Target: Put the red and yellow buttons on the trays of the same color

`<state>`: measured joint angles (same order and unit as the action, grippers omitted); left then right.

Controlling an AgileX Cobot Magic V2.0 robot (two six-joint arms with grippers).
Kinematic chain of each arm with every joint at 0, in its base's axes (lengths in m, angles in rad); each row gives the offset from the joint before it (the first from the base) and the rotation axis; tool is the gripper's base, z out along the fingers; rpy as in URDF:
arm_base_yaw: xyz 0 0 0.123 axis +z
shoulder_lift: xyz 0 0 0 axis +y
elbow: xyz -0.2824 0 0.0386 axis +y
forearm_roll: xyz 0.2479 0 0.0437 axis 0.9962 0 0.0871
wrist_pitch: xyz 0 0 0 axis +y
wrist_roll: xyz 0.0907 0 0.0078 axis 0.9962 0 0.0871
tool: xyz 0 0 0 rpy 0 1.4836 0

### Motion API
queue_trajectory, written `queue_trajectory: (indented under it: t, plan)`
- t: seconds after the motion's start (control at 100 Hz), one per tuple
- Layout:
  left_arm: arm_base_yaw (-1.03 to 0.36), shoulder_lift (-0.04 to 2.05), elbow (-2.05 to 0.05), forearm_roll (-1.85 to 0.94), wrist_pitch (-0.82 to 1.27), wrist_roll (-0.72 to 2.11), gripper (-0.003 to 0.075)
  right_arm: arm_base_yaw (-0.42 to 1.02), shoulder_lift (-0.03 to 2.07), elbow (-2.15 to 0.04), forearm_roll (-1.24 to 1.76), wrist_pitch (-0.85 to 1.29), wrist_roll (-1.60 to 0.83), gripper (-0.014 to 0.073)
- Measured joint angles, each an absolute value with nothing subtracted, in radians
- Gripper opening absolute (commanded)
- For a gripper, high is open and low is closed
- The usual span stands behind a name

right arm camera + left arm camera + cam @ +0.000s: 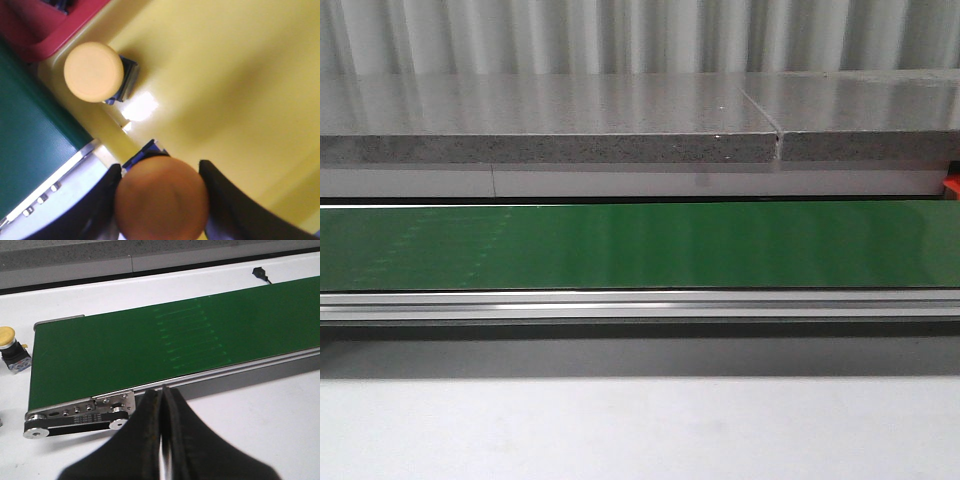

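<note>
In the right wrist view my right gripper (160, 167) is shut on a yellow button (161, 200). Its orange-yellow cap fills the gap between the two black fingers, above the yellow tray (225, 75). Another yellow button (93, 71) stands on that tray near its corner. A corner of the red tray (55, 30) touches the yellow one. In the left wrist view my left gripper (163, 392) is shut with nothing in it, over the white table by the belt's end. A further yellow button (10, 340) stands on the table beside that end. No red button shows. The front view shows neither gripper.
The green conveyor belt (640, 245) runs across the front view with nothing on it, with a grey stone counter (550, 120) behind. Its metal end roller (80, 412) lies close to my left gripper. A black plug (260, 274) lies on the table beyond the belt.
</note>
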<state>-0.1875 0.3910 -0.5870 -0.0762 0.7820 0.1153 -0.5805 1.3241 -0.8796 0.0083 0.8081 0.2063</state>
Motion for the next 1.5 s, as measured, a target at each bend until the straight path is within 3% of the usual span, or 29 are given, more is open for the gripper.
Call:
queue_trajectory:
  t: [0.25, 0.65, 0.75, 0.87, 0.95, 1.38, 1.5]
  plan:
    - [-0.187, 0.391, -0.587, -0.076, 0.782, 0.115, -0.0021, -0.581, 1.349, -0.779, 0.028, 0.62, 0.218, 0.0099]
    - [-0.187, 0.391, -0.587, -0.076, 0.782, 0.115, -0.0021, -0.581, 1.459, -0.774, 0.028, 0.54, 0.221, 0.0109]
    - [-0.187, 0.391, -0.587, -0.076, 0.782, 0.115, -0.0021, -0.581, 1.467, -0.774, 0.029, 0.533, 0.221, 0.0209]
    - [-0.187, 0.391, -0.587, -0.076, 0.782, 0.115, -0.0021, -0.581, 1.467, -0.774, 0.03, 0.525, 0.221, 0.0426]
    - [-0.187, 0.391, -0.587, -0.076, 0.782, 0.115, -0.0021, -0.581, 1.467, -0.774, 0.03, 0.521, 0.221, 0.0484]
    - [-0.187, 0.391, -0.587, -0.076, 0.782, 0.115, -0.0021, -0.581, 1.402, -0.774, 0.03, 0.515, 0.221, 0.0481]
    - [-0.187, 0.391, -0.587, -0.076, 0.782, 0.115, -0.0021, -0.568, 1.326, -0.774, 0.03, 0.518, 0.221, 0.0378]
